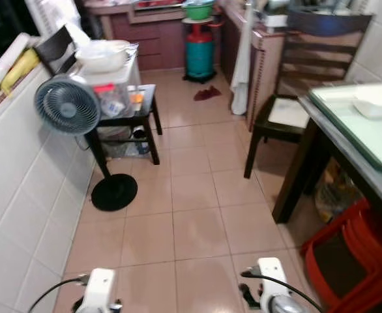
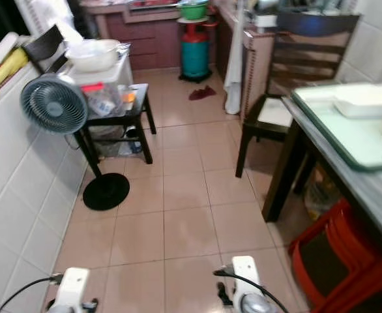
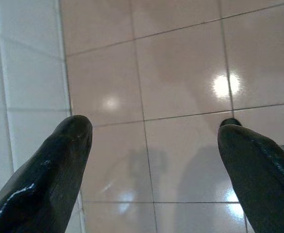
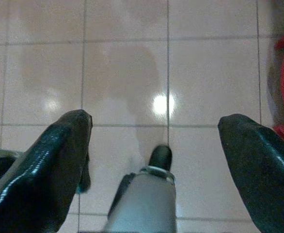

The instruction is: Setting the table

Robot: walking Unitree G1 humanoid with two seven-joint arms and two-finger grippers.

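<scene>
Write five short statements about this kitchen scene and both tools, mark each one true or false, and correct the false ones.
1. The standing fan is by the tiled wall on the robot's left. True.
2. The left tool is shut on a plate. False: its fingers are spread apart over bare floor tiles, holding nothing.
3. A white dish lies on the table to the robot's right. True.
4. The dark wooden chair lies tipped over on the floor. False: it stands upright at the table's far end.
5. The right tool is open, pointing down at the floor. True.
</scene>
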